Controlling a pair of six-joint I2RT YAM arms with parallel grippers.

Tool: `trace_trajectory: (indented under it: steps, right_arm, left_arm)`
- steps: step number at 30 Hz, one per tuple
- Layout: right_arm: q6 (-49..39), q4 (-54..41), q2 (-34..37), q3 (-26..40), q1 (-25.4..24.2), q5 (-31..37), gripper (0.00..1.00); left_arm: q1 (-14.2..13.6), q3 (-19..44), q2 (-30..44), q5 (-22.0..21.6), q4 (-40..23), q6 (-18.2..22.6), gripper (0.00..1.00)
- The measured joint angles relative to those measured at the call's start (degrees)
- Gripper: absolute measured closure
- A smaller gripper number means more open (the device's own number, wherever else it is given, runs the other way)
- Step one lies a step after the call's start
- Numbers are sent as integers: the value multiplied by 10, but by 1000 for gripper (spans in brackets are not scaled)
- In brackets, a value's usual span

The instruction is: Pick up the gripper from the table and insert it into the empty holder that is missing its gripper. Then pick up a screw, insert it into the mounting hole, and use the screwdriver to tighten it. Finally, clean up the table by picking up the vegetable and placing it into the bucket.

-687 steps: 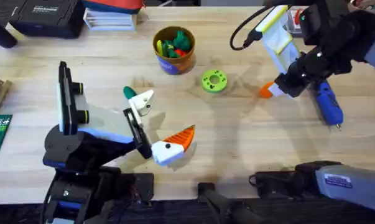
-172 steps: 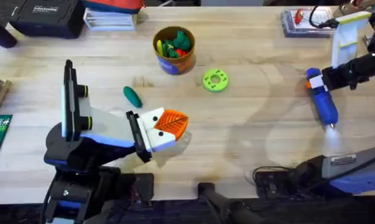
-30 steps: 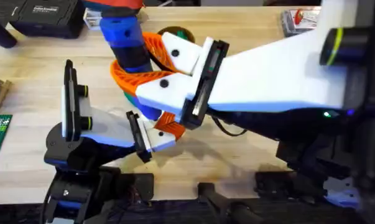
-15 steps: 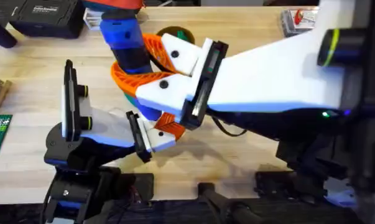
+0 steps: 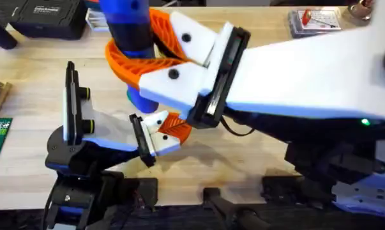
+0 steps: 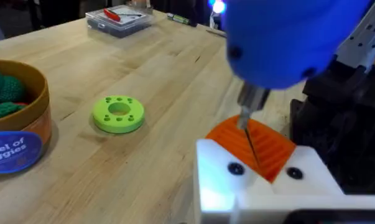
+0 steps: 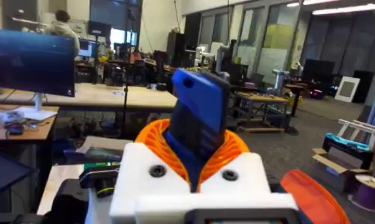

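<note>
right pincer (image 5: 141, 54): clamped on screwdriver, orange pads wrapped round the blue handle; reaches across the middle, close under overhead camera, large
screwdriver (image 5: 129, 25): held upright, handle up top, metal tip down; in left wrist view tip (image 6: 248, 121) touches orange pad of left pincer; blue handle seen between own orange pads in right wrist view (image 7: 199, 115)
left pincer (image 5: 163, 131): low on table, directly below screwdriver; white fingers with orange ribbed pad; closed
left pincer fingers (image 6: 262, 168): white block with two dark screw holes, orange pad on top, just under screwdriver tip
bucket (image 6: 16, 134): on table, well apart from screwdriver tip, beyond green disc; orange-yellow rim, blue lower band with white lettering; green pieces inside
green disc (image 6: 118, 114): flat lime-green ring with holes, on table between bucket and screwdriver tip
clear box (image 5: 313, 19): far side of table, well apart from screwdriver; red item inside
table (image 5: 256, 83): light wood, clear box on it past the right arm
</note>
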Motion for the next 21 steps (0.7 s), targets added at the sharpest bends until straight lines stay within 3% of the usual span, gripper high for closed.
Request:
trace_trajectory:
  steps: [6,10,15,21]
  right_arm:
    - [-17,-82,0,28,-25,-5,975]
    - [-63,-124,0,39,-75,-4,975]
    - [-126,-223,-7,47,-188,32,975]
    - [-247,-363,-8,48,-367,74,975]
  left_arm:
    - [0,0,0,0,0,0,993]
    - [0,0,0,0,0,0,993]
    - [0,0,0,0,0,0,993]
    - [0,0,0,0,0,0,993]
